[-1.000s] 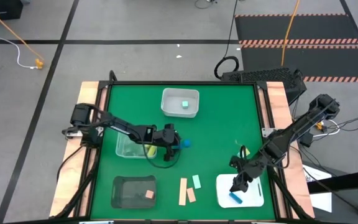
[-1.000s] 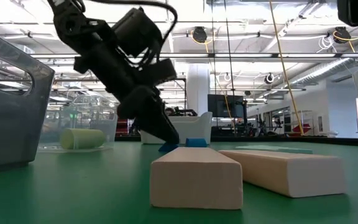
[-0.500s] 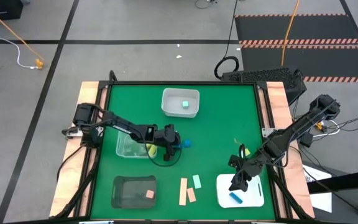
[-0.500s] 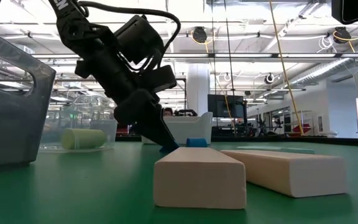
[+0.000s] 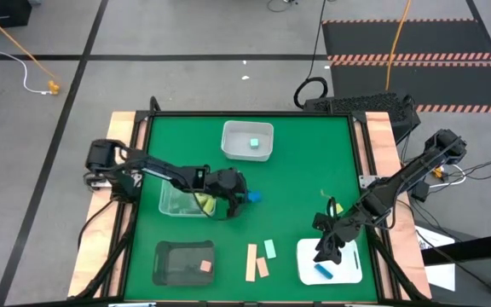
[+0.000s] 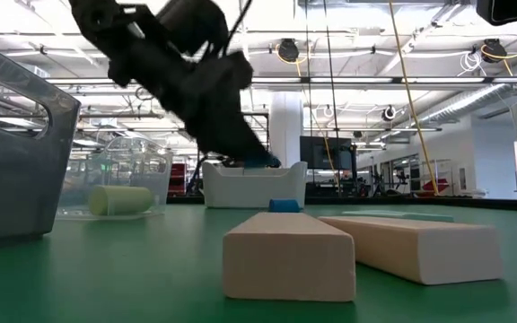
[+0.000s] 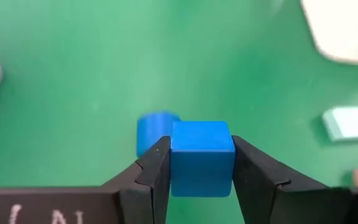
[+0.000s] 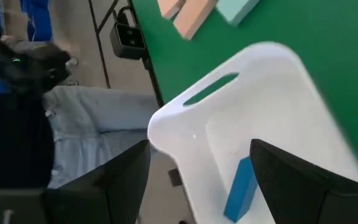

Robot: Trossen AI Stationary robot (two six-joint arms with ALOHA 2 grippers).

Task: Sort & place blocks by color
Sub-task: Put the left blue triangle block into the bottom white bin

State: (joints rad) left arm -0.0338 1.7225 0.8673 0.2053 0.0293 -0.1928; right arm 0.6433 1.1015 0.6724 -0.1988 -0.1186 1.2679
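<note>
My left gripper (image 5: 235, 194) is shut on a blue cube (image 7: 201, 158) above the table's middle, next to the clear tray (image 5: 176, 205). In the low view the cube (image 6: 259, 163) is raised off the table. A second blue block (image 7: 153, 130) lies on the green mat just beyond it. My right gripper (image 5: 325, 251) is open and empty over the white tray (image 5: 348, 266), which holds a blue bar (image 8: 240, 186). Two tan-pink bars (image 5: 256, 263) and a mint bar (image 5: 269, 248) lie on the mat near the front edge. My left gripper pinches the blue cube by two opposite side faces (image 7: 178, 163) between its two fingers. The fingers slant down from the table's left side. The cube is lifted clear of the mat and sits square between the fingers.
A white bin (image 5: 247, 141) at the back holds a mint cube (image 5: 253, 144). The clear tray holds a yellow piece (image 6: 119, 199). A dark tray (image 5: 184, 263) at the front left holds a tan-pink block (image 5: 205, 267). Bare green mat lies between the bins.
My left gripper has gone up from the mat with the blue cube between its fingers. The cube is now lifted clear. The second blue block has stayed on the mat.
</note>
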